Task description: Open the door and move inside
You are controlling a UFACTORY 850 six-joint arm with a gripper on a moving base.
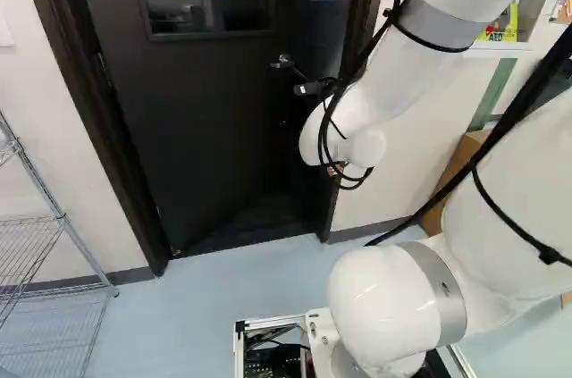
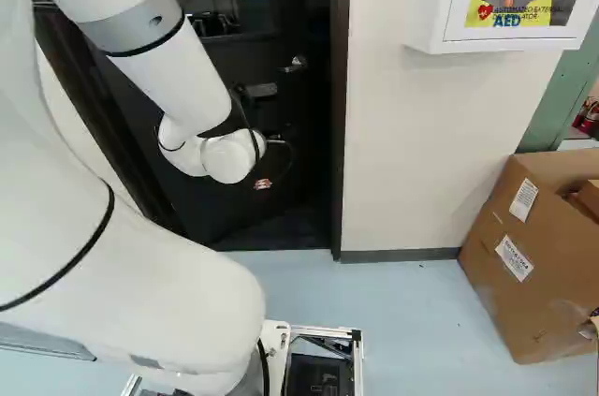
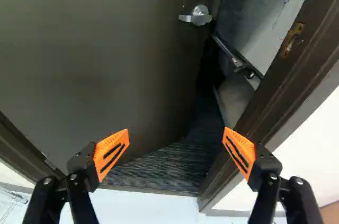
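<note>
The gripper is mostly hidden behind the wrist in the right base view; a bit of orange shows in front of the doorway. In the wrist view the gripper stands open, nothing between its pads. The dark door with a window stands ajar, swung away from the arm, hinged at the left of the left base view. Its silver lever handle is ahead of the gripper, untouched. A gap beside the door's handle edge shows dark ribbed flooring. The dark door frame carries a metal strike plate.
A wire shelf rack stands left of the doorway. Right of it are a pale wall, a white AED cabinet and a cardboard box. Beyond the gap, a dark bar and a light panel show.
</note>
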